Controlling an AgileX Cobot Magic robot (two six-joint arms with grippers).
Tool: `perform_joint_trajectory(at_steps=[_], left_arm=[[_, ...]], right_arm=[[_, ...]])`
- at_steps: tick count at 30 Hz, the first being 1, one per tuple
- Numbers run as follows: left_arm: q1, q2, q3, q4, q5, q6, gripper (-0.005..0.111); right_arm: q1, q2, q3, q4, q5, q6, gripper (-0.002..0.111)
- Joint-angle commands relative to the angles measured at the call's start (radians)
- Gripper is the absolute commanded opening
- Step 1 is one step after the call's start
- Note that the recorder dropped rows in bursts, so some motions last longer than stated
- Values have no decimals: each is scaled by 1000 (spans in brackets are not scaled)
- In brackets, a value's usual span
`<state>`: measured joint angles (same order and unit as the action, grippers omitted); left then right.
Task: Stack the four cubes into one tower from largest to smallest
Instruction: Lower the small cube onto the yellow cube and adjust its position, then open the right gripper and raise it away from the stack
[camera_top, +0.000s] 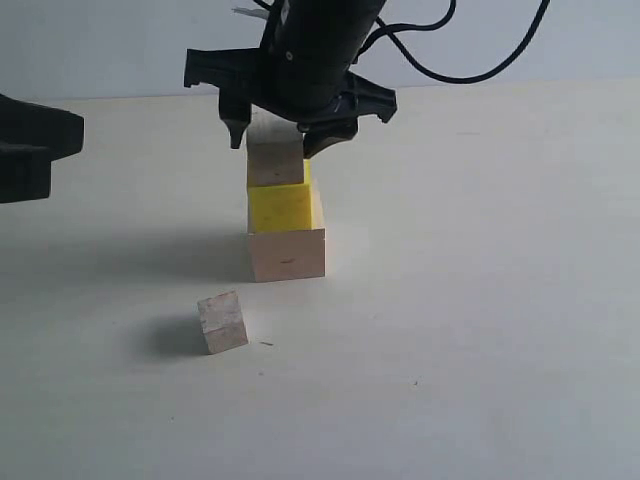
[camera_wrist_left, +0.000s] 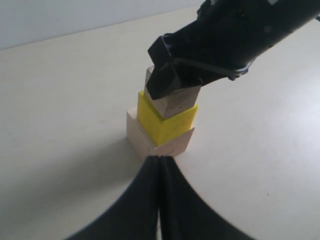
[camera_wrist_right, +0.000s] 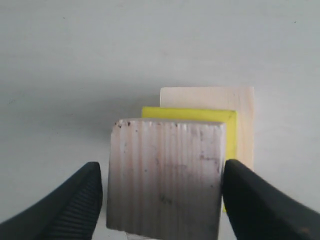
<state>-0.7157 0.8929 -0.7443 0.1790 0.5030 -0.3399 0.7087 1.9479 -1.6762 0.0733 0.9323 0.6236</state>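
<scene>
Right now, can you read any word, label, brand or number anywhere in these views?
None: no writing shows on the pale cube, yellow cube, grey cube on top, loose small cube, table, right gripper or left gripper.

Pale cream wooden cube (camera_top: 287, 255), plain with a faint dark fleck. Bright yellow cube (camera_top: 280, 207), solid colour. Greyish bare-wood cube (camera_wrist_right: 165, 175), faintly striped with saw marks and speckled dark. Small greyish wooden cube (camera_top: 222, 322), with pale pinkish faces. Off-white bench (camera_top: 480, 300). Glossy black left hand (camera_wrist_left: 160, 200). Black right hand (camera_top: 275, 140) with finely ribbed fingers (camera_wrist_right: 80, 205).
</scene>
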Motion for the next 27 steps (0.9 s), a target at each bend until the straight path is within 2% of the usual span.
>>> perform_joint_trajectory(at_steps=[1,27], left_arm=[[-3,-10,3,-2,-1,3,0],[-3,-10,3,-2,4,3,0]], right_arm=[[1,-12,-7,1,-11,5,66],[1,-38,-7,-32,-13,-2,66]])
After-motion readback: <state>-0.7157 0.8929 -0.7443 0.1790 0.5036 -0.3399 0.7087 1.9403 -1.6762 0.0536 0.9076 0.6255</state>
